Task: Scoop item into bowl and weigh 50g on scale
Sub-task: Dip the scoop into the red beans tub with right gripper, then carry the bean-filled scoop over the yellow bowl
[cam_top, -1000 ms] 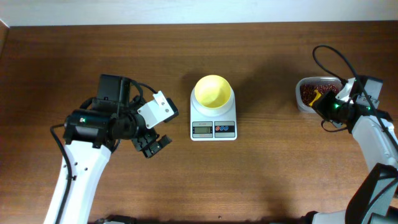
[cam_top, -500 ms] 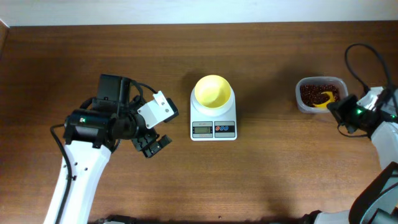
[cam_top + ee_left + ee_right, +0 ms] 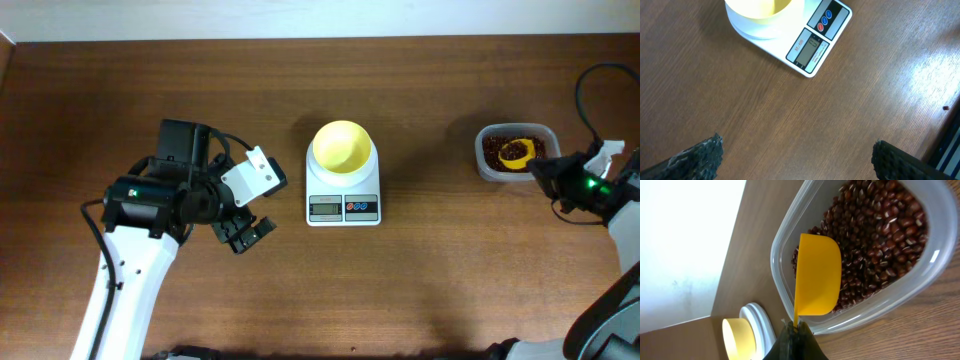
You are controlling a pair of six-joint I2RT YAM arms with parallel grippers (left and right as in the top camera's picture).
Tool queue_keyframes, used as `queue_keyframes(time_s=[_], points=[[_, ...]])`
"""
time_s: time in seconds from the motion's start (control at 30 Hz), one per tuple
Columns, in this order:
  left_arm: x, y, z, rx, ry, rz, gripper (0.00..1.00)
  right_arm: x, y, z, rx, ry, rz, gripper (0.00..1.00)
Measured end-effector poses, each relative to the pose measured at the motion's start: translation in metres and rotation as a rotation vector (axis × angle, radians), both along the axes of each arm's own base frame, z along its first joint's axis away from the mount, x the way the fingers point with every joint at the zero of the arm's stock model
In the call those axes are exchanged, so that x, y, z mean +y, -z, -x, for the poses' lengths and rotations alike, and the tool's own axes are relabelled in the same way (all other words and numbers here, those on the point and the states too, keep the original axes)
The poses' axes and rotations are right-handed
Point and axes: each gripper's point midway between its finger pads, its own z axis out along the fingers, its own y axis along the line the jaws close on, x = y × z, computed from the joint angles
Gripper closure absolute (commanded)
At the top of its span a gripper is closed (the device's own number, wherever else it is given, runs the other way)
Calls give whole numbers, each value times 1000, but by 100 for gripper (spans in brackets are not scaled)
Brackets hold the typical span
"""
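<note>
On the desk [image 3: 430, 280] the scale [image 3: 343, 195] lies with its long axis from 12 to 6 o'clock in the overhead view; its display and three buttons are at the 6 o'clock end; the bowl [image 3: 343, 148] stands on the 12 o'clock end and looks bare inside. Well apart, at 3 o'clock from the scale, sits the clear container [image 3: 487, 170] holding the beans [image 3: 493, 147]. The scoop [image 3: 517, 153] lies over the beans, its cup toward 10 o'clock and its handle running to 4 o'clock, into the right tool [image 3: 548, 170].

The overhead view does not show that grip clearly; the right wrist view does: the right tool [image 3: 795, 339] is closed on the thin handle, the scoop [image 3: 817, 282] points straight away from it over the beans [image 3: 880, 235], and I cannot tell whether the cup touches them or carries any; past the container's rim [image 3: 781, 245] the bowl [image 3: 737, 332] and scale [image 3: 758, 322] show small.

The left tool [image 3: 243, 232] hangs at 8 o'clock of the scale, apart from it; the left wrist view shows the left tool [image 3: 796, 160] spread wide and gripping nothing, its fingertips [image 3: 700, 157] at the lower corners, bare desk [image 3: 740, 100] between them, the scale [image 3: 812, 42] lying slantwise with the bowl [image 3: 760, 7] cut by the top edge.
</note>
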Motion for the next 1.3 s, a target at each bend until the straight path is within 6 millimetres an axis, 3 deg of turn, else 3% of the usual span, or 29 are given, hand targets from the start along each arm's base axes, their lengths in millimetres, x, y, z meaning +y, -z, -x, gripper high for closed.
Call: queue_keyframes(time_s=[0.2,0.5,0.87,1.3], points=[[0,0,0,0,0,0,1,-12,-9,6,-48,13,-54,96],[0,0,0,0,0,0,1,-13,-25,9,-151,-45,-79,96],[0,0,0,0,0,0,1,7,-45,9,-236,-129,-177,96],[0,0,0,0,0,0,1,117,-48,-3,-199,-415,-247,96]])
